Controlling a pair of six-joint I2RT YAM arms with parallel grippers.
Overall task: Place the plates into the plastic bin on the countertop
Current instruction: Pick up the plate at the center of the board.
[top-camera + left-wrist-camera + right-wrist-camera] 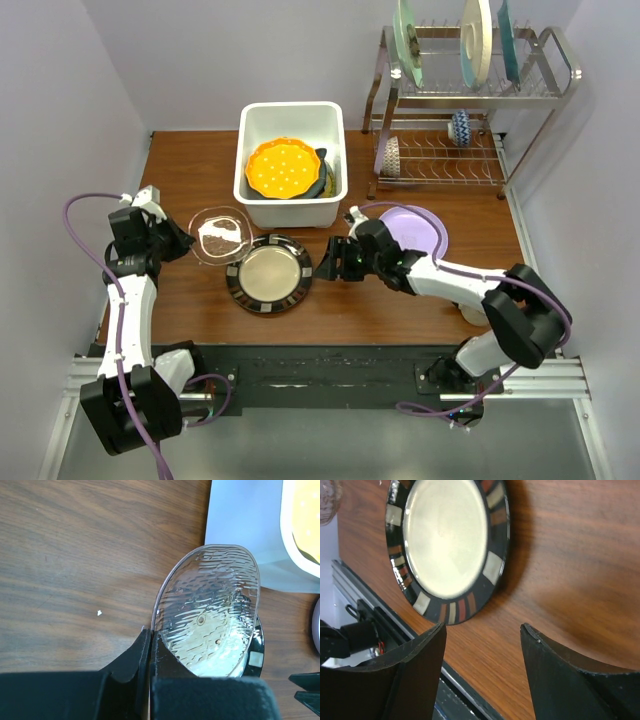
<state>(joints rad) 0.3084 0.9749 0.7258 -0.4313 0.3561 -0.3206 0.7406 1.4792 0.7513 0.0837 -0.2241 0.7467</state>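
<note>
Our left gripper (150, 636) is clamping the tilted glass plate (210, 610) by its rim; our right gripper (483, 626), jaws apart, is facing the striped plate (447, 540). The bin (290, 108) is sitting at one o'clock from the glass plate, so we are expecting a lift over its wall next.

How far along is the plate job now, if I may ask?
Done: the orange dotted plate lies in the plastic bin. In hand: the left hand pinches the clear glass plate at its rim. Left: the striped plate, by the open right hand, and the lilac plate.
</note>
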